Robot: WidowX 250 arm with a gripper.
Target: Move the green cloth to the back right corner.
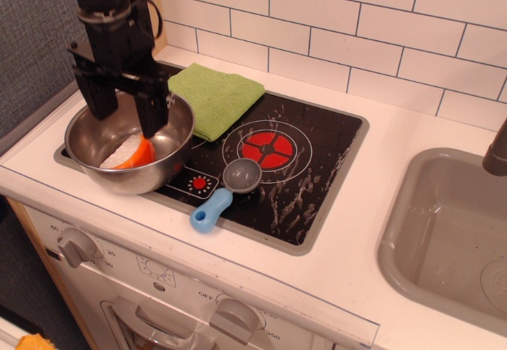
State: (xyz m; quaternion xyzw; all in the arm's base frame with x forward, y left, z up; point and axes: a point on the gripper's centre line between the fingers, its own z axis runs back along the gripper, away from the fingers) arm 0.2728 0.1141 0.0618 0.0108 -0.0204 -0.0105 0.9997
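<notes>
The green cloth point(215, 97) lies folded on the back left part of the black cooktop point(317, 176), beside the steel bowl point(131, 146). My gripper point(125, 112) hangs over the bowl with its two black fingers point(151, 112) spread apart and nothing between them. It is to the left of the cloth and not touching it. The cooktop's back right corner point(348, 124) is bare black glass with white smears.
The steel bowl holds an orange and white object point(131, 154). A grey scoop with a blue handle point(224, 193) lies at the cooktop's front. A red burner marking point(267, 150) is in the middle. A grey sink point(451, 235) is at the right. The tiled wall stands behind.
</notes>
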